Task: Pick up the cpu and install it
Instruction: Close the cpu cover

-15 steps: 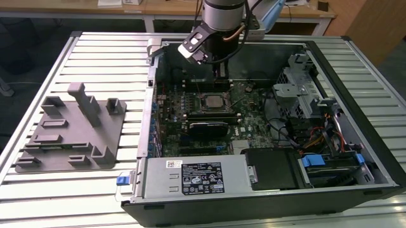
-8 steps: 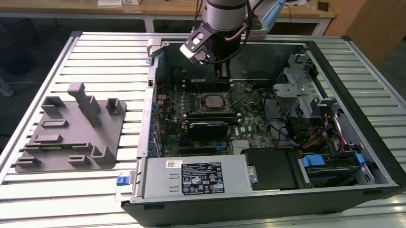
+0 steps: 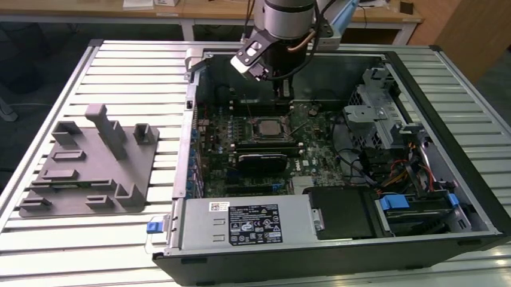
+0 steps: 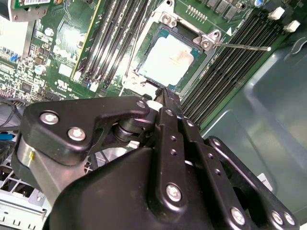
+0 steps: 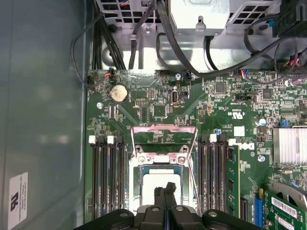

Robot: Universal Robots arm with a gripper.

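The gripper (image 5: 165, 191) is being held low over the motherboard with its two fingers pressed together and nothing clamped between them. Closed like this, they are probably being used as one narrow tip for pushing rather than for carrying.

Just beyond the fingertips, one cpu (image 5: 151, 189) is lying flat and square inside its socket, silver top up. Judged from that, it is already being treated as placed. Whether the tips are touching it cannot be told. In the second wrist view the same chip (image 4: 168, 60) is being framed by the socket's corners, with the gripper (image 4: 165, 96) poised at its edge.

One load plate (image 5: 164, 139) is being kept swung open, which is leaving the chip uncovered and reachable. One thin lever (image 4: 240, 46) is likewise being left released beside it.

Taking the exterior view as the dial, with twelve at its far edge, two banks of memory slots (image 5: 108, 182) are flanking the socket at twelve and six o'clock. One coin cell (image 5: 119, 93) is being seen further out on the board.

One computer case (image 3: 447, 137) is being laid on its side, presumably so the board is facing the arm. One grey fixture (image 3: 88, 173) is being left on the slatted table (image 3: 119, 78) at nine o'clock of the case, well apart.
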